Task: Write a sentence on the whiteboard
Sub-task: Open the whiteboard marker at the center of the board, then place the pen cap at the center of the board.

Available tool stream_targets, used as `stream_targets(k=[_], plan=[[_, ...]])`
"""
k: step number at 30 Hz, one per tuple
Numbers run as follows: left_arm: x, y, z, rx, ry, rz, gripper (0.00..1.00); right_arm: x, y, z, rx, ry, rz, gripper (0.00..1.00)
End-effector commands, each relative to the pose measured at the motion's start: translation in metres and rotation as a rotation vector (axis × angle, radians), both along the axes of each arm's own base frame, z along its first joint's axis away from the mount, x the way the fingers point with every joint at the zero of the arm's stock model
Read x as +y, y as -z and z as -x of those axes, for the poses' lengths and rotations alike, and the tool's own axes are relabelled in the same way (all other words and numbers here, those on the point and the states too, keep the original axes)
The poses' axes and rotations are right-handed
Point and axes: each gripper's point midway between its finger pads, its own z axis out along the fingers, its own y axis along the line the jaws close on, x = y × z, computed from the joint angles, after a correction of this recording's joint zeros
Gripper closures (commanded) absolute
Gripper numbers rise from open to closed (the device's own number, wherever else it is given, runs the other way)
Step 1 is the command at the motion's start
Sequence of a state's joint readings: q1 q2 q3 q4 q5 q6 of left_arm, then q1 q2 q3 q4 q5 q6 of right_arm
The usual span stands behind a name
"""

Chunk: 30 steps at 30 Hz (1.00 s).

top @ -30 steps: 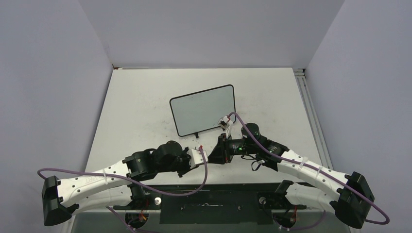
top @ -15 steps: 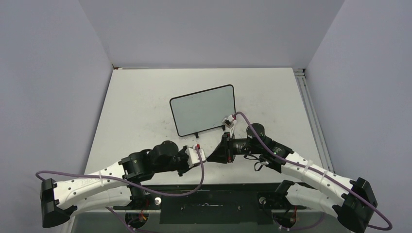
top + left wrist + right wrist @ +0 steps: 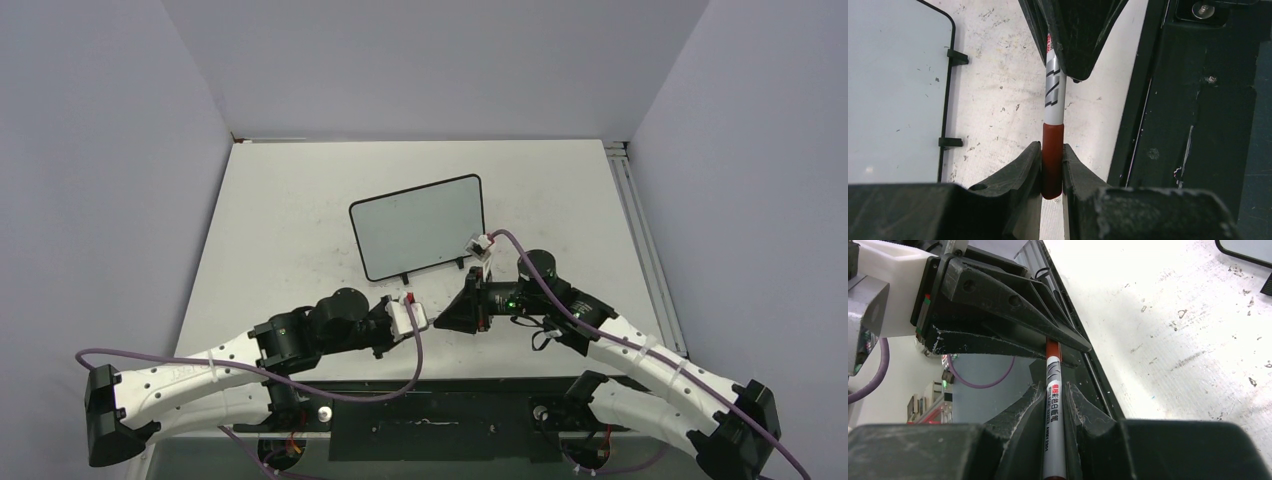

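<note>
The left gripper clamps the white marker's red cap, the right gripper its barrel: this is the uncapping step. Next, pull the two straight apart. The blank black-framed whiteboard sits on the tabletop just beyond.

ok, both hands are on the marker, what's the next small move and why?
Probably pull the hands straight apart to uncap the marker. The left hand clamps the red cap, the right hand clamps the white barrel, and the whiteboard shows no writing yet.
</note>
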<state>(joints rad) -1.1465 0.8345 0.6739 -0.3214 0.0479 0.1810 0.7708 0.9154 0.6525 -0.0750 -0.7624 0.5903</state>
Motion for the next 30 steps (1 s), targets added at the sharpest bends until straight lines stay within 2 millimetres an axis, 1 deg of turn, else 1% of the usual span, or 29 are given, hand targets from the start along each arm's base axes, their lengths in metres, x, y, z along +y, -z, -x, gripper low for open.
stream_targets(k=[1,13,18,28,30], plan=[[0.016,0.003,-0.014,-0.021,-0.097,-0.035,1.0,-0.01,-0.018,-0.011,-0.09,0.047,-0.006,0.95],[0.017,0.006,-0.016,-0.017,-0.108,-0.041,1.0,-0.019,-0.032,-0.011,-0.123,0.06,-0.021,0.95],[0.019,0.005,-0.018,-0.023,-0.117,-0.042,1.0,-0.022,-0.035,-0.011,-0.141,0.062,-0.009,0.95],[0.021,0.003,-0.019,-0.034,-0.127,-0.033,1.0,-0.028,-0.052,-0.009,-0.167,0.073,-0.024,0.95],[0.021,0.003,-0.019,-0.034,-0.126,-0.034,1.0,-0.03,-0.052,-0.01,-0.174,0.079,-0.013,0.95]])
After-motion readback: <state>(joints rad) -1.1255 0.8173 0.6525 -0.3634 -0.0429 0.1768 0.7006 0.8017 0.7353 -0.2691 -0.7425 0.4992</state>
